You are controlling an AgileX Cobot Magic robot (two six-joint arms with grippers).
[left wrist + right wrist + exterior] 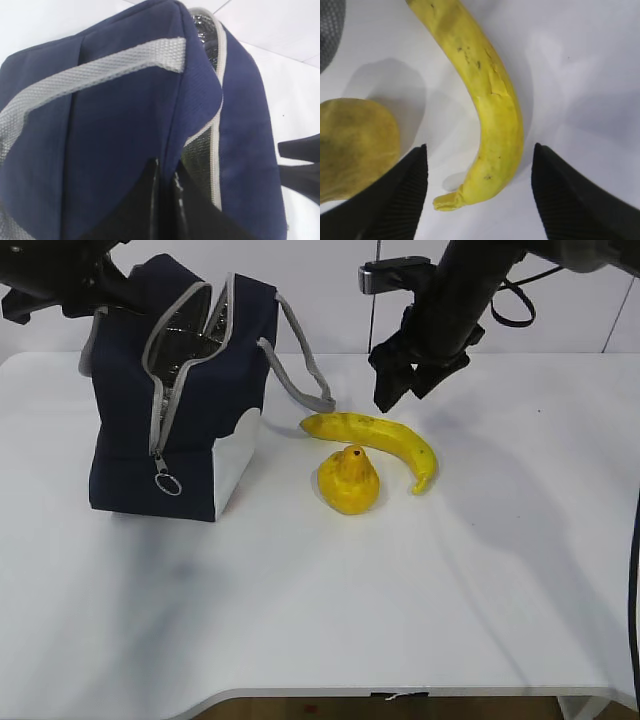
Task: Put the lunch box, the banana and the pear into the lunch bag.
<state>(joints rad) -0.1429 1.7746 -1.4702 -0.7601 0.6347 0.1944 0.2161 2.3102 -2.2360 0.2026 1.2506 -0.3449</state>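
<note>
The navy lunch bag (190,410) stands at the left with its top unzipped and the silver lining showing. My left gripper (165,175) is shut on the fabric edge of the lunch bag (125,135) beside the opening. The banana (378,436) lies to the right of the bag, with the pear (348,480) just in front of it. My right gripper (400,395) hovers open above the banana. In the right wrist view the banana (490,100) lies between the spread fingers of that gripper (480,147), and the pear (355,145) is at the left. The lunch box is in view.
The bag's grey handle (300,370) droops toward the banana. A ring zipper pull (167,483) hangs on the bag's front. The white table (350,620) stretches wide in front and to the right, and its front edge is near the bottom.
</note>
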